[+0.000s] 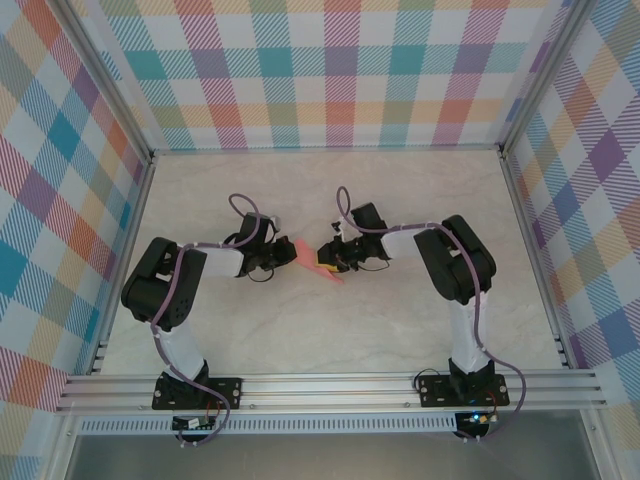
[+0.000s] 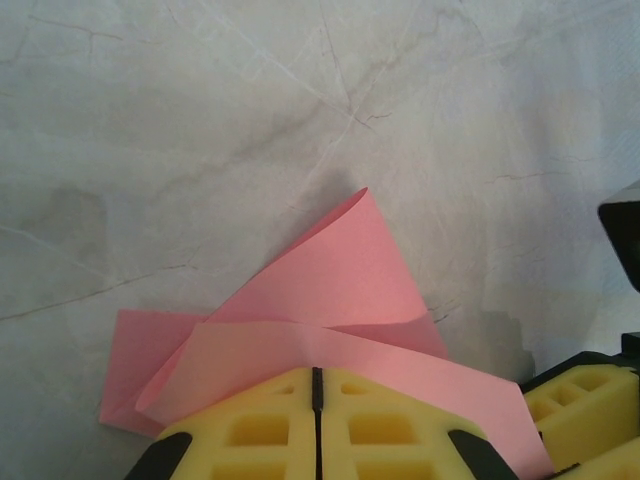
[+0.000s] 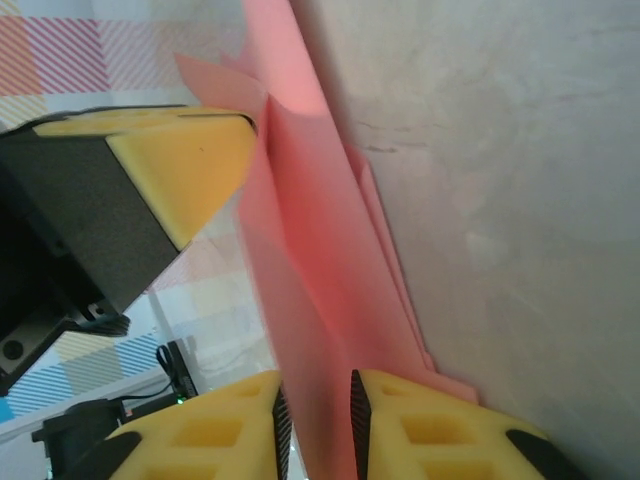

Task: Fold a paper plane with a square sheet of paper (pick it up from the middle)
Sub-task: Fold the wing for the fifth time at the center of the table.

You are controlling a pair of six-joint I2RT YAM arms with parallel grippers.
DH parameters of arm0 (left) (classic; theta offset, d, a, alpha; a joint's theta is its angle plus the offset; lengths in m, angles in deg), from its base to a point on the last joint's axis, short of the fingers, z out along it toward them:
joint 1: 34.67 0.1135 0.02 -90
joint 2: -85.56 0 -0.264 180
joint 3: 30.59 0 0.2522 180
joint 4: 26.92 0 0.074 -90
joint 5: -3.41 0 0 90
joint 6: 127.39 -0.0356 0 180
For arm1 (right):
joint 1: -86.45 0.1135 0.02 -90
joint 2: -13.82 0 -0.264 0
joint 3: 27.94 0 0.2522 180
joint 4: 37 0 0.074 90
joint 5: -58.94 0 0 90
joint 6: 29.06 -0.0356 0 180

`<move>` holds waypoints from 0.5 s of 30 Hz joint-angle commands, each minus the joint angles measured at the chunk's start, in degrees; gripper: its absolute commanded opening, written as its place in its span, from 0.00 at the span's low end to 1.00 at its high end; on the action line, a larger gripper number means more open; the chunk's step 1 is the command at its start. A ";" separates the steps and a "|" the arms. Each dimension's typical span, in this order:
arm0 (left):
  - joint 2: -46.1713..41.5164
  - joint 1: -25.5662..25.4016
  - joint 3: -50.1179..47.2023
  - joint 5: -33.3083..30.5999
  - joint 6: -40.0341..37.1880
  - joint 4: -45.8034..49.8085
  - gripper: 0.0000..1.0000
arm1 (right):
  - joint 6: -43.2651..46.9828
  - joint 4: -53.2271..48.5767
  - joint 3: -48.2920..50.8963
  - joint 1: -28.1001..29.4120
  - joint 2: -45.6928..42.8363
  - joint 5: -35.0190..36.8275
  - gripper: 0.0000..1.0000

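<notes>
As L pincer [image 2: 317, 382] pinches the 1 paper [image 2: 345, 280], R pincer [image 3: 318, 388] sits slightly parted w/ it between. 2 pincers total.

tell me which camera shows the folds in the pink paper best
Left wrist view: the square sheet of paper faces the camera, its overlapping flaps and raised corner clear above the left gripper. Right wrist sees it nearly edge-on, layers stacked. Top external shows it as a small pink sliver between the arms.

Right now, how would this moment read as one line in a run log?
stage: mid-fold | folded pink paper: on table | left fingers: shut, tips against paper | right fingers: slightly apart, paper between them
</notes>
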 commanded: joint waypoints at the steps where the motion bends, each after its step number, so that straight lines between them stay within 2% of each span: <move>1: 2.34 -0.38 0.19 -3.63 -0.97 4.53 0.07 | 5.39 -9.08 1.29 -0.64 -2.11 3.07 0.28; 9: 2.56 -0.65 0.32 -3.34 -0.88 4.54 0.07 | 10.22 -10.60 1.94 -0.64 -6.57 3.46 0.31; 15: 2.28 -0.65 0.32 -2.39 -0.95 4.16 0.07 | 9.22 -8.16 2.51 -0.66 -8.82 5.38 0.34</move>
